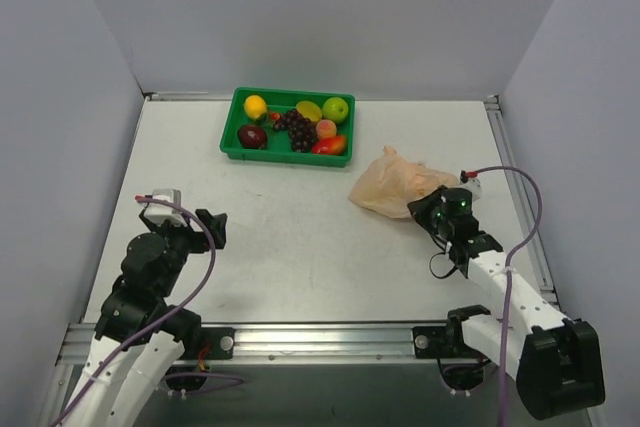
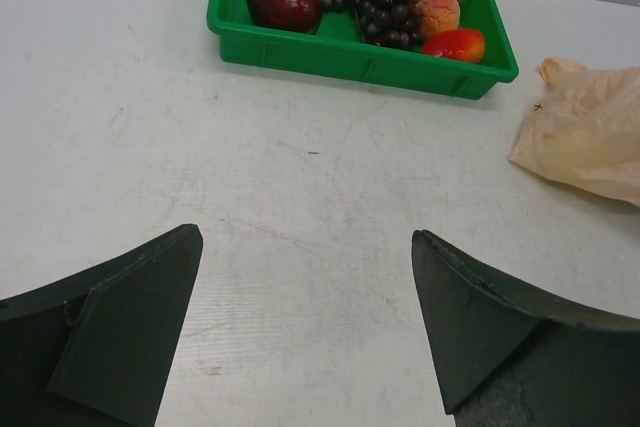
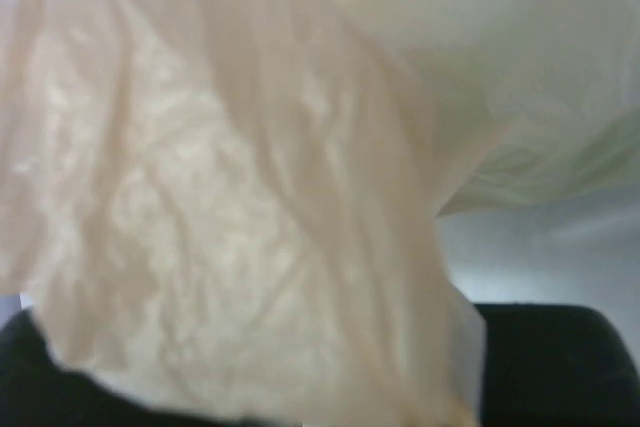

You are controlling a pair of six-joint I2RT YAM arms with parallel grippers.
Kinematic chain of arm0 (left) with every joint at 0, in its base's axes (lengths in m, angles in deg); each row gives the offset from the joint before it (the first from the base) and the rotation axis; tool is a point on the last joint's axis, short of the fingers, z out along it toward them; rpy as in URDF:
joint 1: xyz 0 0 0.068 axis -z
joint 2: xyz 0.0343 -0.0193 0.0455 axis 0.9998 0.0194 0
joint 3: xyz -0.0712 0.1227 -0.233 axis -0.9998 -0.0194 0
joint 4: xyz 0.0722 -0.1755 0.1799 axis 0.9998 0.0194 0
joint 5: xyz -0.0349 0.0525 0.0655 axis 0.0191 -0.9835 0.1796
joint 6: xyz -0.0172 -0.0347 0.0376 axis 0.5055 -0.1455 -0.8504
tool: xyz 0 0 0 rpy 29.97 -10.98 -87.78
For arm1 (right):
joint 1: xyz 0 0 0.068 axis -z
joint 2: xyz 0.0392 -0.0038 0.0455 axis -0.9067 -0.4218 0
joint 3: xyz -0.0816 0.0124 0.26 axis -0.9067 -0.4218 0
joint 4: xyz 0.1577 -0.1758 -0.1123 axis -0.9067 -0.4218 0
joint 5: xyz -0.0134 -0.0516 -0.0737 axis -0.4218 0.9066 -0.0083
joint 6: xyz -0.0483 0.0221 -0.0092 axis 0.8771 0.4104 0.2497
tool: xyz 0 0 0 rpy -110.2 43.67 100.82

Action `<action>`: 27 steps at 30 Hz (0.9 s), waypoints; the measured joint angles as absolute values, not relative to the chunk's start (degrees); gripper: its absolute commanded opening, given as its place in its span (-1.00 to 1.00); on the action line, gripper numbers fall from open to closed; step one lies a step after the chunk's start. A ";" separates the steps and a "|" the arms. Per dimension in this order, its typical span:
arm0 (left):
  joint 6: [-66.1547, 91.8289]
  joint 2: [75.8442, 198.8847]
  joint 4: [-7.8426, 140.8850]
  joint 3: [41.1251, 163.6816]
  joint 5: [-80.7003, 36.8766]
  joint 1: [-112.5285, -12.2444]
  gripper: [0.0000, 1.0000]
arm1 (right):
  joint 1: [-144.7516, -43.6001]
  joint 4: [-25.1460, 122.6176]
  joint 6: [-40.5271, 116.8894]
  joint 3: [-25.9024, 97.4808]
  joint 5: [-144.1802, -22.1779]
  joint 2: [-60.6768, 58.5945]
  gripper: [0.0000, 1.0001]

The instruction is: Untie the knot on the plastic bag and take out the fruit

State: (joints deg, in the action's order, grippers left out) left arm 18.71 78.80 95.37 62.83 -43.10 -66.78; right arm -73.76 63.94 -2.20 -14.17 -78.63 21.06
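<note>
The plastic bag (image 1: 395,185) lies crumpled and bulging on the table at the right; it also shows in the left wrist view (image 2: 590,132). No knot shows. The fruit lies in the green tray (image 1: 240,149): a yellow lemon (image 1: 255,105), a yellow piece (image 1: 308,110), a green one (image 1: 335,109), a peach one (image 1: 326,128) and a red-orange one (image 1: 330,144). My right gripper (image 1: 425,213) is at the bag's near edge; bag plastic (image 3: 250,197) fills its wrist view and hides the fingertips, and it seems shut on the plastic. My left gripper (image 2: 305,247) is open and empty over bare table.
A dark red apple (image 1: 252,135) and a dark grape bunch (image 1: 298,129) also lie in the tray (image 2: 360,62). Grey walls close in the table on three sides. A metal rail runs along the near edge.
</note>
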 measured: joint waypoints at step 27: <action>29.18 103.48 90.56 67.07 -24.15 -58.49 0.95 | -127.68 32.34 -3.73 -3.70 -57.06 34.39 0.76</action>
